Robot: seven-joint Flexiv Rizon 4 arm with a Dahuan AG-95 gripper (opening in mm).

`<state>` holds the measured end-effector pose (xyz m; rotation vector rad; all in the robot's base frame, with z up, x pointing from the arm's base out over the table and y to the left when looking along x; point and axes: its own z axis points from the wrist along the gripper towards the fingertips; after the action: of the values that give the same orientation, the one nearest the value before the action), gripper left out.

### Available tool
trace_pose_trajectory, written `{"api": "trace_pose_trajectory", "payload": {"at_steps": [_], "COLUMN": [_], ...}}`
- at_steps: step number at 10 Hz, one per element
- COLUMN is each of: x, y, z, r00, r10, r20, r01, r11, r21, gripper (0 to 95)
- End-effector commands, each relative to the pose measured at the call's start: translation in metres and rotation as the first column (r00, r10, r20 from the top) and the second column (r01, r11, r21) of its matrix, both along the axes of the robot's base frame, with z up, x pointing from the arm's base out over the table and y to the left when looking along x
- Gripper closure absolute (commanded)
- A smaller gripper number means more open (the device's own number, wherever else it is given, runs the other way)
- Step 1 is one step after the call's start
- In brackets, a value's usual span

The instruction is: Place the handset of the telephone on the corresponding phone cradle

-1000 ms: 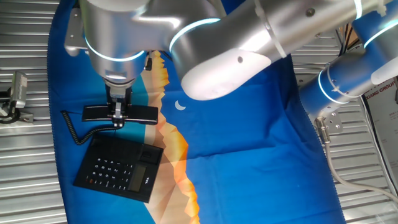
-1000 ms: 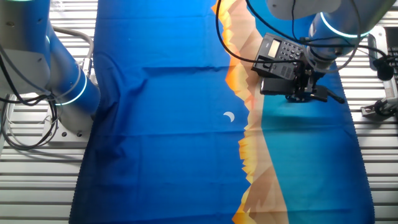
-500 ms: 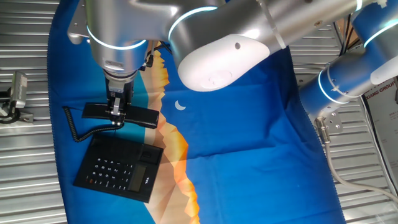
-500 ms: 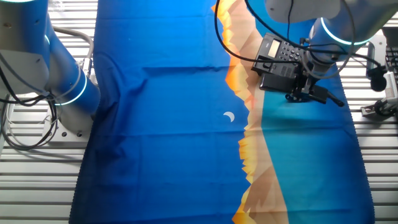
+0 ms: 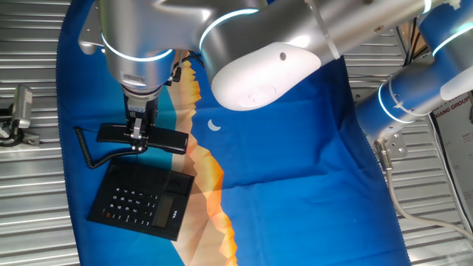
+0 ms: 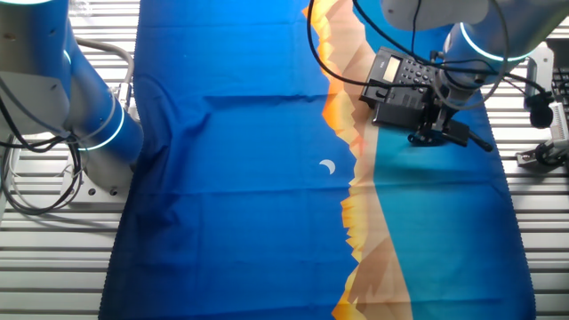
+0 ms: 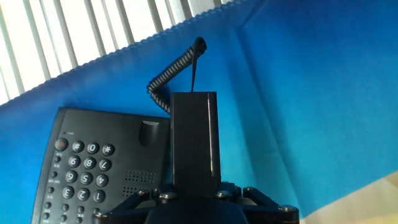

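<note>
In my hand view, nearest the lens, the gripper (image 7: 194, 190) was clenched on the handset (image 7: 194, 140), its black linkage filling the bottom edge and the bar running straight up the middle of the picture. Just left of the bar lay the telephone (image 7: 99, 165), its round number keys and a red key near the corner plain to see, and the phone cradle (image 7: 152, 155) was the strip of the base next to the bar. I could not tell from there whether the bar touched the base. Beyond the far end of the bar the coiled cord (image 7: 169, 78) curled away over the blue cloth (image 7: 298, 93), and behind the cloth's edge the pale ribbed table (image 7: 81, 31) showed.

From one fixed view, I saw the gripper (image 5: 137, 137) pointing down from the silver arm (image 5: 244, 44), gripping the handset (image 5: 142, 136) near its middle. The bar sat level beside the far edge of the telephone (image 5: 140, 199), not in the cradle. The cord (image 5: 87, 153) looped down to the left of the base.

From the other fixed view, the gripper (image 6: 428, 127) held the handset (image 6: 449, 132) beside the telephone (image 6: 402, 86), where blue cloth met the orange pattern (image 6: 356, 196).
</note>
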<state>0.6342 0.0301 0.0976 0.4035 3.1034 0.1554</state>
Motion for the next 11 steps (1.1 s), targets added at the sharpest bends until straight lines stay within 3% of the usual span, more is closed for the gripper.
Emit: {"api": "trace_pose_trajectory", "payload": {"at_steps": [1, 11], "x": [0.001, 0.010], "y": [0.004, 0.030], "z": [0.002, 0.006], "r00": [1.000, 1.000], "r10": [0.000, 0.000], "r20": [-0.001, -0.004], "r01": [0.000, 0.000], "r11": [1.000, 1.000], "r21": [0.000, -0.010], "gripper": [95.0, 95.0]}}
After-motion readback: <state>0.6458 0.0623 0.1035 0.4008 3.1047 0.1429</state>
